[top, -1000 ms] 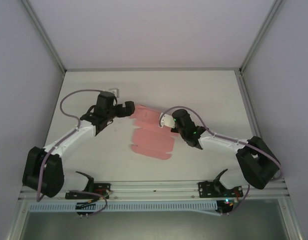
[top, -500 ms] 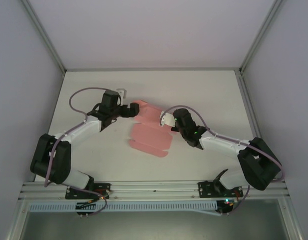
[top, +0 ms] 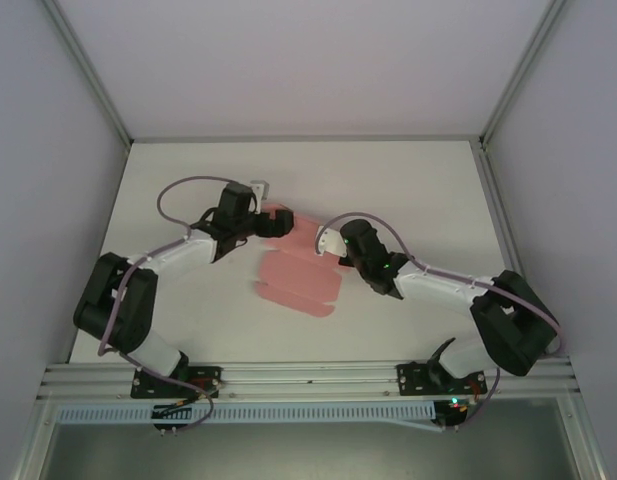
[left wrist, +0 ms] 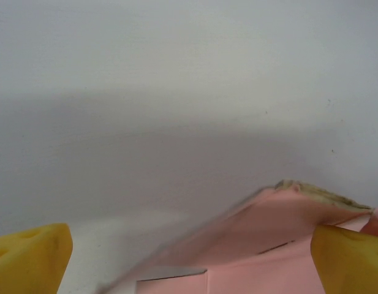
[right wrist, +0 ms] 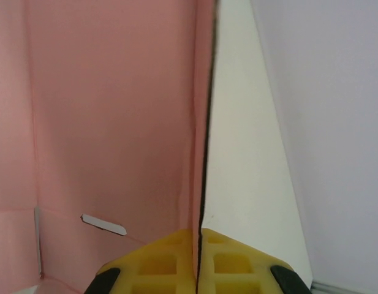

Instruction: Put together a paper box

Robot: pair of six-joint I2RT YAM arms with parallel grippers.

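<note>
The paper box (top: 293, 275) is a pink die-cut sheet lying mid-table, its far part lifted off the surface. My right gripper (top: 332, 243) is shut on the sheet's right edge. In the right wrist view the yellow fingertips (right wrist: 158, 266) pinch a thin upright panel (right wrist: 115, 122) of pink card, seen edge-on between them. My left gripper (top: 272, 222) is at the sheet's far left corner, jaws wide open. In the left wrist view a raised pink flap (left wrist: 280, 226) sits between the two yellow fingertips (left wrist: 29, 257), and neither one presses on it.
The white table (top: 428, 190) is walled by pale panels on three sides, with aluminium posts at the back corners. A metal rail (top: 308, 375) with the arm bases runs along the near edge. Both arms' cables loop above the wrists.
My left arm has swung right and forward, bringing its open gripper onto the sheet's far left corner. The right gripper keeps its hold, and the sheet has shifted slightly.
</note>
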